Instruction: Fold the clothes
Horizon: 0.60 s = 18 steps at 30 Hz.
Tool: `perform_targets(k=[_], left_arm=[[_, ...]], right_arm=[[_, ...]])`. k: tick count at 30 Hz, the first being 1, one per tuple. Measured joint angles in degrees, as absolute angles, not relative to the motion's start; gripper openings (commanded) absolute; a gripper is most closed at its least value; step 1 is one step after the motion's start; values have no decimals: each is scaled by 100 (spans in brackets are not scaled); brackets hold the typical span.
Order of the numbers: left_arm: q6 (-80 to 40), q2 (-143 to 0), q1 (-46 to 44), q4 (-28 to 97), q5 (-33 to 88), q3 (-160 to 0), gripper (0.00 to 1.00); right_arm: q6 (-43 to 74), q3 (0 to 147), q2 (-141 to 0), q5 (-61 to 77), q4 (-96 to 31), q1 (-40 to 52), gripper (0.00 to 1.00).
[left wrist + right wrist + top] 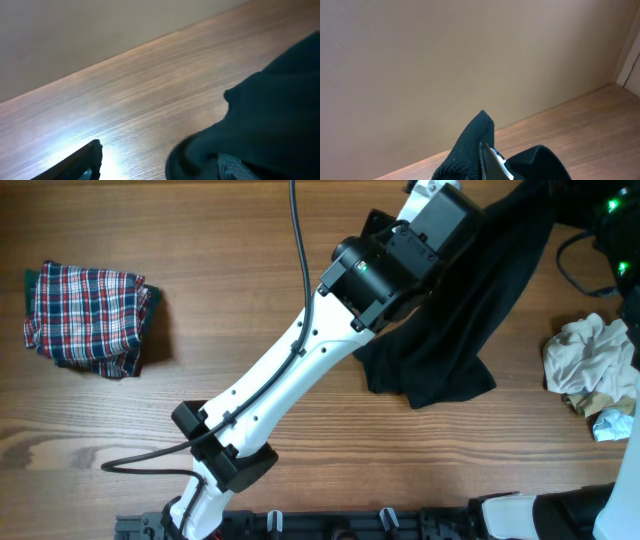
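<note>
A black garment (455, 330) hangs from the top right and trails onto the wood table (191, 329) at centre right. My left arm reaches across to it, and its gripper (160, 162) is open. One finger is bare on the left, and the black cloth (270, 115) is bunched around the other finger. My right gripper (487, 152) is shut on a raised edge of the black knit cloth (470, 140), held above the table. In the overhead view the right gripper is out of frame beyond the top right.
A folded plaid shirt (85, 315) lies at the far left. A crumpled pile of white and beige clothes (590, 365) sits at the right edge. A black cable (297, 240) runs along the left arm.
</note>
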<state>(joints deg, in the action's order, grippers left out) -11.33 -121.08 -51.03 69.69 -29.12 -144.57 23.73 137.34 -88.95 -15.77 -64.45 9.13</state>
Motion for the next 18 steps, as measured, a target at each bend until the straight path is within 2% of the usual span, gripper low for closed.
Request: perform_targets(k=[5, 15, 17, 18], left_arm=[[-1135, -12108, -5096, 6967, -2902, -14457, 76], [-1149, -12108, -5087, 6783, -561, -14457, 79], [-1144, -12108, -5087, 6777, -384, -14457, 78], [-1140, -12108, -5087, 6764, -285, -14457, 74]], right_arm=[[2309, 13734, -8895, -1542, -6445, 913, 4], [2287, 13734, -8895, -1540, -6442, 913, 4], [2287, 13734, -8895, -1518, -6434, 913, 4], [2287, 13734, -8895, -1500, -6418, 913, 4]])
